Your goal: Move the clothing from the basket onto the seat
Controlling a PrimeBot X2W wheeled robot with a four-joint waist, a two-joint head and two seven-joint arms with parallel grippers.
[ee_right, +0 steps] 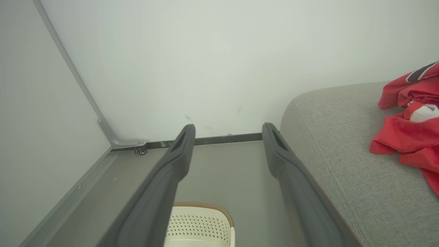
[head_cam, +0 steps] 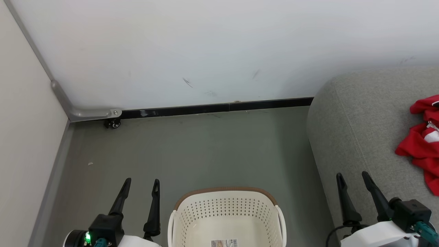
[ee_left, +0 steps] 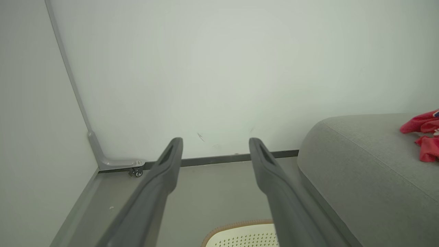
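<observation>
**Head view.** The basket (head_cam: 224, 189) stands on the floor (head_cam: 205, 147) between the two claws, near the rounded end of the seat (head_cam: 360, 130) but apart from it. The visible part of its interior is bare apart from a label sticker (head_cam: 224, 243) on the bottom; the near part is cut off by the frame. The clothing (head_cam: 420, 147) lies in a crumpled heap on top of the seat, well in from that rounded end and running off the frame. The left claw (head_cam: 142, 180) hangs over the floor beside the basket, fingers parted and empty. The right claw (head_cam: 352, 174) hangs over the seat's end, likewise spread and holding nothing. Judgement: both arms are parked either side of the basket because nothing in its visible part is left to lift, so the task looks complete or nearly so.

**Left wrist view.** This view adds a level look between the parted fingers, confirming that nothing is held. It also shows a caster bracket (ee_left: 135, 168) at the floor's far left corner, against the wall (ee_left: 219, 68). Of the basket it gives the brown rim and a strip of perforated wall.

**Right wrist view.** This is the closest look at the heap, adding a white patch and a dark-striped trim. No number can be made out. A corner of the basket sits low between the spread fingers, with no cloth on it.
</observation>
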